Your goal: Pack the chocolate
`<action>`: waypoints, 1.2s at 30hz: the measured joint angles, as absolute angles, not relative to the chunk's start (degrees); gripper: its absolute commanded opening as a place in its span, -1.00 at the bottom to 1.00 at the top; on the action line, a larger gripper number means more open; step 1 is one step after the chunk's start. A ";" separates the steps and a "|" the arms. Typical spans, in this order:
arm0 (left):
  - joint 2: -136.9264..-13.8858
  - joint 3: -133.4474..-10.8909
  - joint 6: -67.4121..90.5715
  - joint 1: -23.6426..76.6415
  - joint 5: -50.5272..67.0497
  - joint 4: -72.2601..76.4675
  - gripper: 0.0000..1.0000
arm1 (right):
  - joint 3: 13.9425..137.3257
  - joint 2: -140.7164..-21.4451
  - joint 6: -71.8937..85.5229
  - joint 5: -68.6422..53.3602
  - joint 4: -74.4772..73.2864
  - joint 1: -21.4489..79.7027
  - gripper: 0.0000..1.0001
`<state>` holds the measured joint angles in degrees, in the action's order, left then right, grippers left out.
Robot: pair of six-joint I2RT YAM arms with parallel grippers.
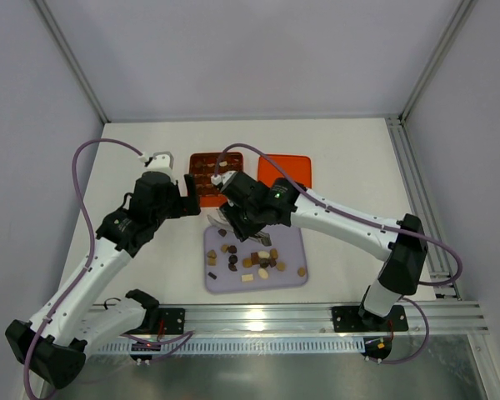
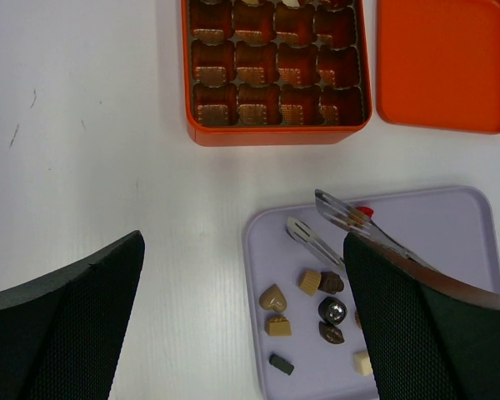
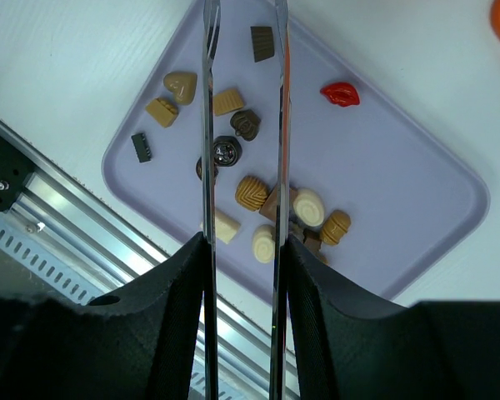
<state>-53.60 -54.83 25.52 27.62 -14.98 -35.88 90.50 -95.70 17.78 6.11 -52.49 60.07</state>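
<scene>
On the tray (image 3: 417,150) lies brown, tan, cream chocolate (image 3: 254,190); right hand (image 3: 243,267) pinches tongs (image 3: 207,125), left hand (image 2: 243,250) spread.

Left arm (image 1: 92,267) and right arm (image 1: 350,225): white tubular links joined by rounded black joint housings, each rising from a black mounting plate (image 1: 168,320) at 7 and 5 o'clock of the top view. A thin purple cable (image 1: 82,187) loops along each arm; red leads show at the bases. The right wrist housing carries a small green light (image 1: 277,197). The left fingers are matte black, wedge-shaped and finely cross-hatched; the right fingers are black and blocky.
</scene>
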 measured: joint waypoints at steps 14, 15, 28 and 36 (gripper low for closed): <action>-53.60 -54.81 25.52 27.62 -14.98 -35.88 0.99 | 89.65 -98.74 18.00 5.37 -52.56 60.93 -0.14; -53.60 -54.81 25.52 27.62 -14.98 -35.88 0.99 | 89.65 -98.78 17.98 5.37 -52.56 60.93 -0.14; -53.60 -54.81 25.52 27.62 -14.98 -35.88 0.99 | 87.55 -99.57 17.98 5.32 -52.34 60.97 -0.15; -53.60 -54.81 25.52 27.62 -14.98 -35.88 0.99 | 87.13 -101.45 17.93 5.30 -51.77 60.97 -0.21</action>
<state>-53.60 -54.81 25.52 27.62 -14.98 -35.88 87.13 -101.45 17.93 5.30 -51.77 60.97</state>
